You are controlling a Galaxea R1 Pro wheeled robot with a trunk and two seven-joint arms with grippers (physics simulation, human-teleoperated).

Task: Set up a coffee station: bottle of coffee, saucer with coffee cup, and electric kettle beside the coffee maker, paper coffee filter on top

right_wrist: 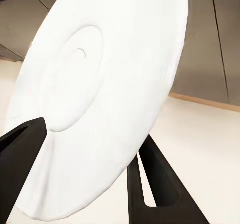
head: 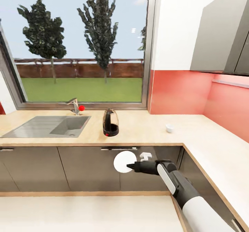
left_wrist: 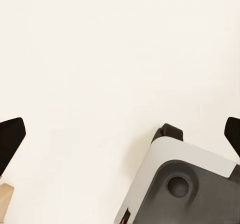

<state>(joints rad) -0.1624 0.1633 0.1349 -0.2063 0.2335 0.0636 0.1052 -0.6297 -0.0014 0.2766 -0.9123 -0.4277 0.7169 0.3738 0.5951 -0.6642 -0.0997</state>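
The right gripper (head: 130,166) pinches the white saucer (head: 123,162) on edge between its fingers, apparently just below the countertop (head: 145,130) and coffee maker (head: 110,123).

Right arm: reaches forward and toward the robot's left, forearm level, held below the countertop (head: 145,135) edge.
Right gripper (head: 128,166): fingers pinched on the saucer (head: 123,162), which stands on edge; one finger (right_wrist: 155,184) on each face.
Left gripper (left_wrist: 120,134): fingertips (left_wrist: 10,136) spread wide, nothing between them.
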